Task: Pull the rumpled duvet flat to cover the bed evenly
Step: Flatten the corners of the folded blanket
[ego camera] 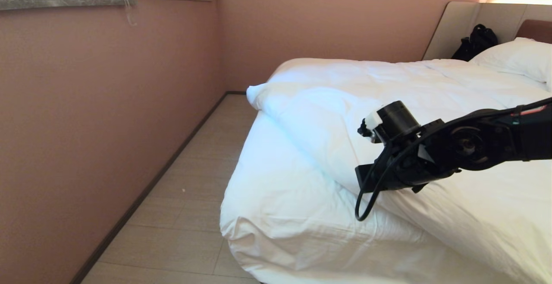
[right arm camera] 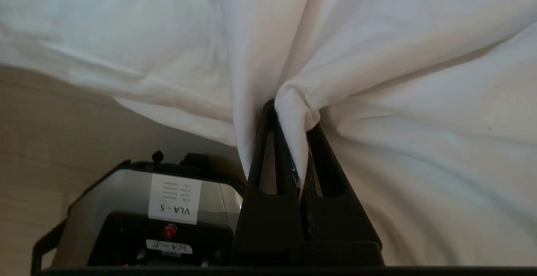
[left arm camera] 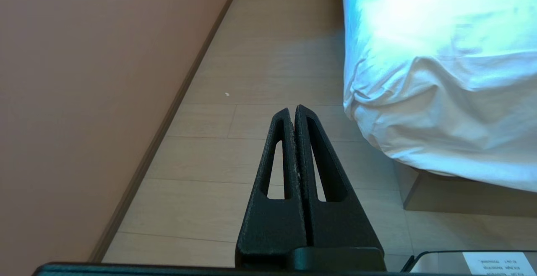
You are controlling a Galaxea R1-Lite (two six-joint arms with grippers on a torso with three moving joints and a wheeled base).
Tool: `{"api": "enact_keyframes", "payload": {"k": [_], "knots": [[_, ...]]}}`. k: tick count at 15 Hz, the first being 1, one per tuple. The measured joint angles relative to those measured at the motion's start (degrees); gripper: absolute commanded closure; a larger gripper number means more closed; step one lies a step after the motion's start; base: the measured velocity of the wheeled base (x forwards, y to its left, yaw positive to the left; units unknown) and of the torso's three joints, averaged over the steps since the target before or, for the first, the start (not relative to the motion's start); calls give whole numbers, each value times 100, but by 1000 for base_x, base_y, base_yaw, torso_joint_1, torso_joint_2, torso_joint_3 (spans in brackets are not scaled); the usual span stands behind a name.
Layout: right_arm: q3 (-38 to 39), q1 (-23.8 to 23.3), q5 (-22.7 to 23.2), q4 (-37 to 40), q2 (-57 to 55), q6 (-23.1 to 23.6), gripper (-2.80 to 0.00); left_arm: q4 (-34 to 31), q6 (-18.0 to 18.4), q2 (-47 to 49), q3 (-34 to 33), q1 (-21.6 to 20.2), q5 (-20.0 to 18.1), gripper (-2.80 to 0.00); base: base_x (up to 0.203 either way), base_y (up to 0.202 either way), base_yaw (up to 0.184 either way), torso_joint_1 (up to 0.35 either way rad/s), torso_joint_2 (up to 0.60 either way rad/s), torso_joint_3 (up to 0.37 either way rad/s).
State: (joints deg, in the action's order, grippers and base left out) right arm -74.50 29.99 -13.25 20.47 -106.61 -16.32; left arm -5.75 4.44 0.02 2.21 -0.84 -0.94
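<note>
Over the foot end of the bed (ego camera: 267, 215), right tool (right arm camera: 293, 141) is clamped tight on a pinched fold of the rumpled duvet (ego camera: 388, 85); cloth fans out from the nip in the right wrist view. Duvet lies folded back on a diagonal: fold edge runs from a bulge at the wall-side edge (ego camera: 263, 96) toward the near side of the bed, leaving the foot corner's sheet bare. Uncovered area sits between the tool and that foot corner, so the pull likely has to go toward the corner, across the fold line. Right arm reaches in low from the right, wrist tilted steeply down. Left tool (left arm camera: 292, 114) is closed, holding nothing, parked over the floor (left arm camera: 251, 58) beside the foot corner, nearer that corner but idle.
</note>
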Motion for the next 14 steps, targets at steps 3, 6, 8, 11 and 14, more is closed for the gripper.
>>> {"api": "enact_keyframes", "payload": {"k": [3,6,8,11,14], "knots": [[412,326,-115,-172,27,179,0,-2,0,0,0,-1,-4,0,0,0,0,0,0,0],[894,616,-186,-459,40,449,0,-2,-4,0,0,-1,-2,0,0,0,0,0,0,0],[1065,671,-182,-666,38,614,0,0,-4,0,0,-1,0,0,0,0,0,0,0,0],[1205,705,-127,-819,27,779,-280,-2,-2,0,0,-1,-2,0,0,0,0,0,0,0],[1218,683,-145,-961,43,838,-280,-3,0,0,-1,-1,0,0,0,0,0,0,0,0]]}}
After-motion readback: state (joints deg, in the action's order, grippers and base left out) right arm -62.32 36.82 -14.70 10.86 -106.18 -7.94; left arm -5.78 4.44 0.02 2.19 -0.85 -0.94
